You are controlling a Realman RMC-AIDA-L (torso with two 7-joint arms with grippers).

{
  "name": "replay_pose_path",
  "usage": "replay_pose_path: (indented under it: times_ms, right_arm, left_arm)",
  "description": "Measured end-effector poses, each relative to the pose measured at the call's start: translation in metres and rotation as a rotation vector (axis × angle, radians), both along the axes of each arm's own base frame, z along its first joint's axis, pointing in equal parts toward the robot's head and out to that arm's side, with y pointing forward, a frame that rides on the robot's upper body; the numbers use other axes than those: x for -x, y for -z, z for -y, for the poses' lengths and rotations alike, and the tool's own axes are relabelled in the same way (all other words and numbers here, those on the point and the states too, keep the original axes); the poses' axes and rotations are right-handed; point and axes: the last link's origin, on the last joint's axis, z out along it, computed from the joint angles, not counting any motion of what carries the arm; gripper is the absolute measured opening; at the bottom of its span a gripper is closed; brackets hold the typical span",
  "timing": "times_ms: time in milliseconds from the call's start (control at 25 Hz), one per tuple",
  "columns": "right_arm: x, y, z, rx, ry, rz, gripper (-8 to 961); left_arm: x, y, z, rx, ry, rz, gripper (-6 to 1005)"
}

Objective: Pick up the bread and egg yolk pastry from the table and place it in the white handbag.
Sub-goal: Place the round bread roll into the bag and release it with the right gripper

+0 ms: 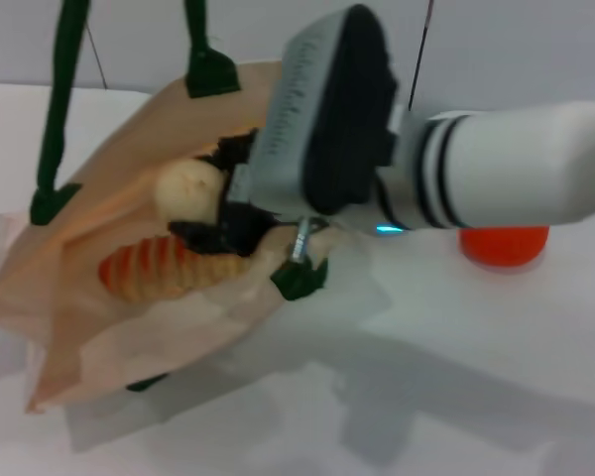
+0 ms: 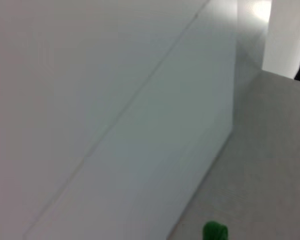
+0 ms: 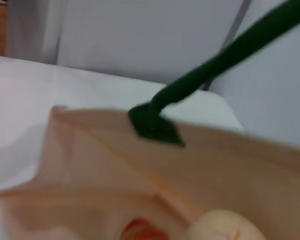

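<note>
The right arm (image 1: 496, 178) is the closest thing to the head camera, a fat white tube with dark bands reaching in from the right, its grey and black wrist block sitting right over the mouth of the tan handbag (image 1: 109, 327). The right claw (image 1: 218, 203) is down inside the opening with its dark fingers (image 1: 203, 236) around the pastry (image 1: 188, 188), one above it and one below. Looks to me like it's gripping the pastry, though I can't say how tightly.

The bread (image 1: 164, 266) is already lying in the bag, stripes showing, just below the pastry. So I'd guess one item is done and this is the drop-off for the second. The bag lies slumped on its side with the mouth propped open, and its green handles (image 1: 59, 109) run up out of the head view, which probably helps keep it gaping. The right wrist view looks across the bag's inner wall, with the pastry (image 3: 225, 227) and a bit of the bread (image 3: 140, 231) at the edge.

The tabletop (image 1: 456, 377) is plain white, with an orange ball (image 1: 504, 246) partly hidden behind the arm. Behind it is a pale wall. The left claw isn't visible; its camera only shows blank white panels, a grey floor and a small green thing (image 2: 215, 232).
</note>
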Motion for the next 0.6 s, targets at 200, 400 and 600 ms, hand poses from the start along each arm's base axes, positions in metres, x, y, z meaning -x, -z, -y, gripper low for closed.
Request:
replay_pose_path:
  times_ms: [200, 400, 600]
  right_arm:
    - [0.001, 0.021, -0.018, -0.074, -0.018, 0.0, 671]
    - [-0.014, 0.025, -0.041, -0.142, 0.069, -0.009, 668]
    - [-0.025, 0.02, -0.054, -0.203, 0.114, -0.043, 688]
  left_arm:
    - [-0.009, 0.006, 0.0, 0.037, 0.046, 0.014, 128]
    - [-0.011, 0.008, 0.002, 0.051, 0.057, 0.03, 128]
    - [-0.006, 0.006, 0.005, 0.042, 0.045, 0.043, 128]
